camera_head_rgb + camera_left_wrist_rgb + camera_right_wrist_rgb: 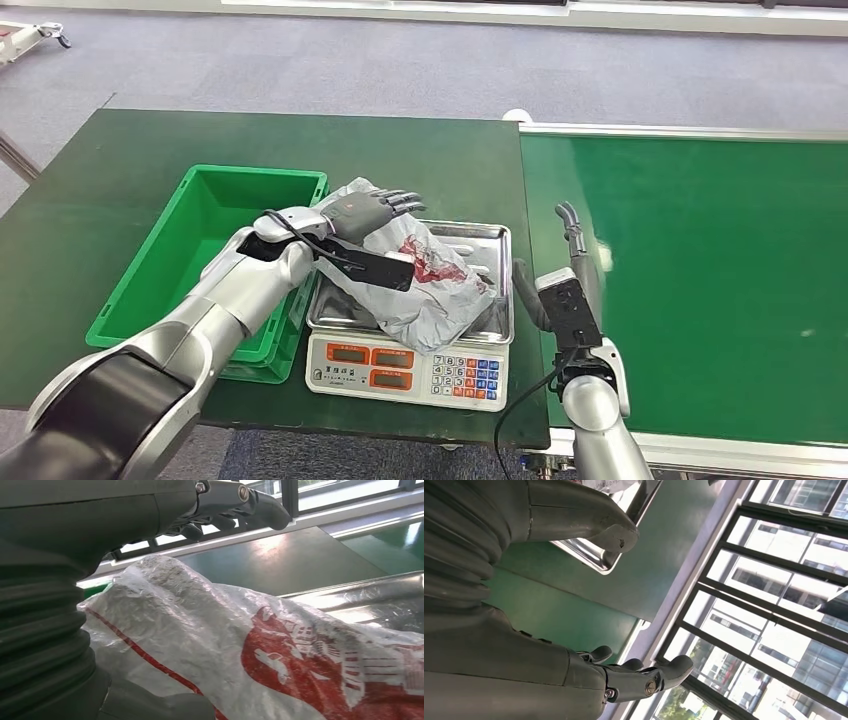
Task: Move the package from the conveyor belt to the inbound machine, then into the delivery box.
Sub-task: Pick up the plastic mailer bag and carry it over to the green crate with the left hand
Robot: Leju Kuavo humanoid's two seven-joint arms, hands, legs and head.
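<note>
The package [430, 285] is a crumpled grey plastic bag with red print. It lies on the steel tray [480, 235] of the scale [405, 372] in the head view. My left hand [372, 212] reaches over the bag's far left corner. In the left wrist view its fingers [225, 500] stretch out just above the package [250, 650], with a gap between them and the bag. My right hand [572, 270] stands beside the tray's right edge, at the near left edge of the conveyor belt [700, 280]. The right hand [624, 677] has its fingers apart and holds nothing.
A green plastic bin [200, 230] stands on the dark green table [100, 200], touching the scale's left side. The steel tray's corner [589, 560] lies close to my right thumb. Grey floor lies beyond the table.
</note>
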